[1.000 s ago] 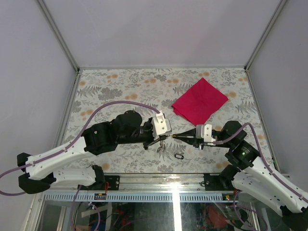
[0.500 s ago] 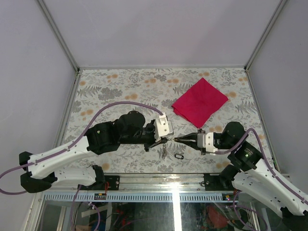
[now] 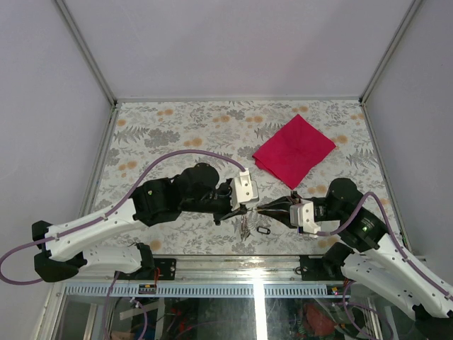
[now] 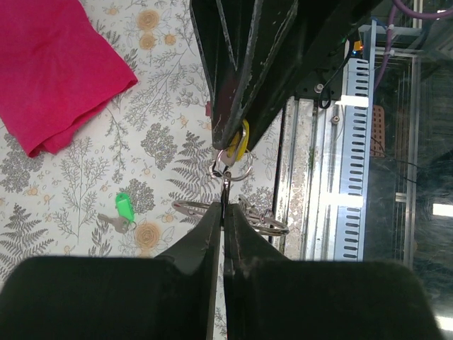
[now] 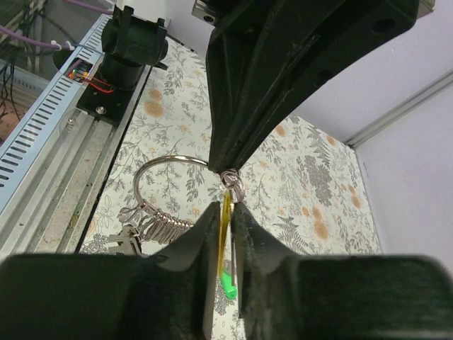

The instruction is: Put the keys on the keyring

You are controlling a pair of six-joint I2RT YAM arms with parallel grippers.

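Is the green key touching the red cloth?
Apart. In the left wrist view, the green key lies well clear of the red cloth, nearest its lower edge.

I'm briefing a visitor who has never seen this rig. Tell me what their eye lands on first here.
First, the left gripper and right gripper meeting tip to tip near the front of the table, the left pinching the keyring, the right holding a yellow key tag up to it. Then the red cloth, bright against the floral pattern at the back right.
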